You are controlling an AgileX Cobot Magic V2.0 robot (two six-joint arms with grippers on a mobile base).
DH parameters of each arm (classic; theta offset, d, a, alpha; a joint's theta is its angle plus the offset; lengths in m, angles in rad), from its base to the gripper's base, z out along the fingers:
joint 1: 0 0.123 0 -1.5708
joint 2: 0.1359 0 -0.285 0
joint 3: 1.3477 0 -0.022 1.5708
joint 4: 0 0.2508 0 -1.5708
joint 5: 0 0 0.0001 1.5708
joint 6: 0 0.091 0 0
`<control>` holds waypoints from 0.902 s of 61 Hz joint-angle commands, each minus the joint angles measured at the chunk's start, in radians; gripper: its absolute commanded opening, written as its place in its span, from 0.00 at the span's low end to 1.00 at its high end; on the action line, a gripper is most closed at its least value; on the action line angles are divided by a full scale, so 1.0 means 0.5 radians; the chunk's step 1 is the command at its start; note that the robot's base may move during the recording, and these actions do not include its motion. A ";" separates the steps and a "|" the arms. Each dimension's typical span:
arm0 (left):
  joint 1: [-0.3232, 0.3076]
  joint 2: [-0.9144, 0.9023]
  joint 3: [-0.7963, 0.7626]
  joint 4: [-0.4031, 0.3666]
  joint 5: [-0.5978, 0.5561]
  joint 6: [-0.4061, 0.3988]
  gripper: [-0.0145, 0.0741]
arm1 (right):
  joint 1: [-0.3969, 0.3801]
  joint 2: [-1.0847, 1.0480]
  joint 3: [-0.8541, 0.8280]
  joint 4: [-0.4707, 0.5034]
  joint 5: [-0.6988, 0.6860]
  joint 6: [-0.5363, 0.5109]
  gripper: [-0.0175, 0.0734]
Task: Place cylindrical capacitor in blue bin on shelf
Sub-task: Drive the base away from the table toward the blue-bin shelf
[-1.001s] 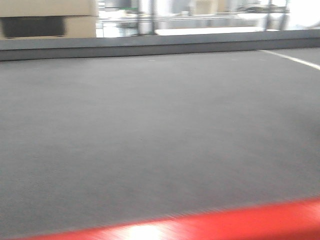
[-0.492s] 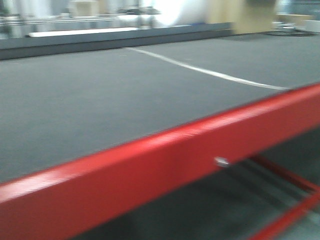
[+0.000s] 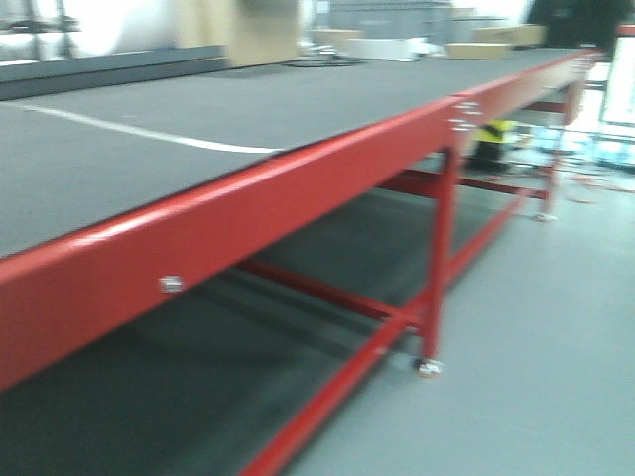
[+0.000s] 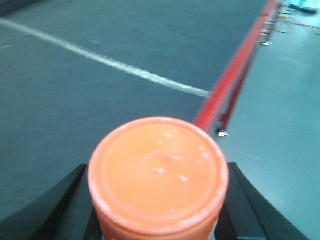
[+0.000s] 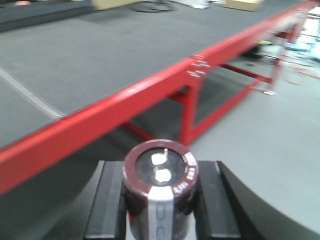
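In the right wrist view, my right gripper (image 5: 160, 200) is shut on the cylindrical capacitor (image 5: 160, 172), a short maroon cylinder with a dark top, two silver terminals and a grey stripe down its side. Black fingers (image 5: 110, 205) press it from both sides. In the left wrist view, my left gripper (image 4: 159, 210) is shut on an orange cylinder (image 4: 159, 172) with a round flat top; black fingers (image 4: 75, 205) flank it. The blue bin and the shelf are out of view.
A long red-framed table (image 3: 298, 183) with a dark grey top and a white line (image 3: 149, 134) runs from front left to back right. Its red legs (image 3: 440, 258) stand on grey floor (image 3: 536, 337). Boxes (image 3: 476, 50) lie on its far end.
The front view has swung right: the grey tabletop filled the frame, then the red edge rose into view, and now the table's side, legs and floor show.
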 commanded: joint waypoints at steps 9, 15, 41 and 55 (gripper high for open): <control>-0.017 -0.008 -0.020 -0.007 -0.029 -0.008 0.04 | 0.007 -0.011 -0.015 -0.010 -0.048 -0.005 0.01; -0.017 -0.008 -0.020 -0.007 -0.029 -0.008 0.04 | 0.007 -0.011 -0.015 -0.010 -0.048 -0.005 0.01; -0.017 -0.008 -0.020 -0.007 -0.029 -0.008 0.04 | 0.007 -0.011 -0.015 -0.010 -0.048 -0.005 0.01; -0.017 -0.008 -0.020 -0.007 -0.029 -0.008 0.04 | 0.007 -0.011 -0.015 -0.010 -0.048 -0.005 0.01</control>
